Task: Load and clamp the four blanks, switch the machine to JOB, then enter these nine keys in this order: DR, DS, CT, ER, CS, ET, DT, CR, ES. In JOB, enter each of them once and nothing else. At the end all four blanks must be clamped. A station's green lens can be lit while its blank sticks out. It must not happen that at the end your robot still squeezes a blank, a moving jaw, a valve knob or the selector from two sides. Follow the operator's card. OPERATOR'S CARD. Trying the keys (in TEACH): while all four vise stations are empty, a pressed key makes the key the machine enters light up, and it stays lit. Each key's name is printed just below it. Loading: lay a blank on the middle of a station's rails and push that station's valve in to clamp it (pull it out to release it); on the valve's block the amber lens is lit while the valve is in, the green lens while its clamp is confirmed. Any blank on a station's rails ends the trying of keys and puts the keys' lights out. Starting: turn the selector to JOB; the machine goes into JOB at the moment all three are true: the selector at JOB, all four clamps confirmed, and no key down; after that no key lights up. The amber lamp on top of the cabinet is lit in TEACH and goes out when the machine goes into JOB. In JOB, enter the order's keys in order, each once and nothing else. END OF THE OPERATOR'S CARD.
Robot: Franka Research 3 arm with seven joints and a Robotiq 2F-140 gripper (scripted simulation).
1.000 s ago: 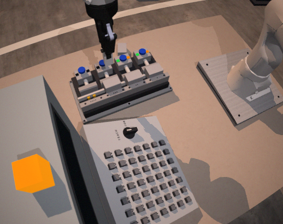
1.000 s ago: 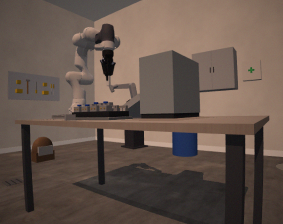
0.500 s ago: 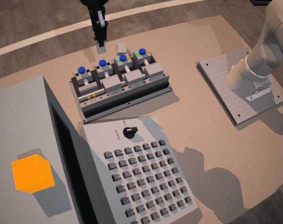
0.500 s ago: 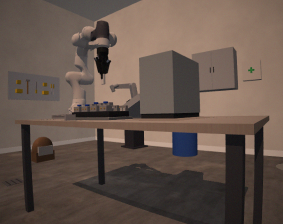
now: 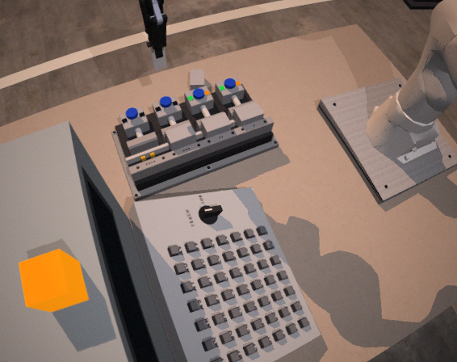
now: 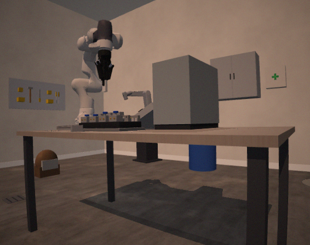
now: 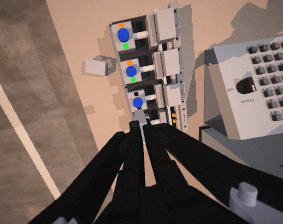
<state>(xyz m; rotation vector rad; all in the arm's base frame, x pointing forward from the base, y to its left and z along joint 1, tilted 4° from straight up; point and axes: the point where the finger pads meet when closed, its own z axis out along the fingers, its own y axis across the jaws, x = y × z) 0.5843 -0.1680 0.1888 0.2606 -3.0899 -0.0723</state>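
My gripper (image 5: 159, 61) (image 6: 104, 84) (image 7: 139, 116) is shut and empty, held high above the back edge of the vise row. The two right stations in the top view have blanks (image 5: 215, 124) (image 5: 249, 113) on their rails; their blue-topped valves (image 5: 199, 94) (image 5: 230, 83) show green and amber lit. The third from the right has a blank (image 5: 181, 136) (image 7: 173, 95), and its valve (image 5: 165, 102) (image 7: 137, 102) shows dark lenses. The leftmost station has no blank; its valve (image 5: 132, 113) is dark. A loose blank (image 5: 197, 77) (image 7: 96, 67) lies behind the row. The amber lamp (image 5: 54, 280) looks lit.
The key panel (image 5: 161, 220) (image 7: 222, 110) stands in front of the vise row, its keys unlit, with the black selector (image 5: 209, 214) (image 7: 245, 85) at its near-vise end. The tall grey cabinet (image 5: 28, 182) (image 6: 172, 93) stands beside it. The arm's base plate (image 5: 351, 121) is at the right.
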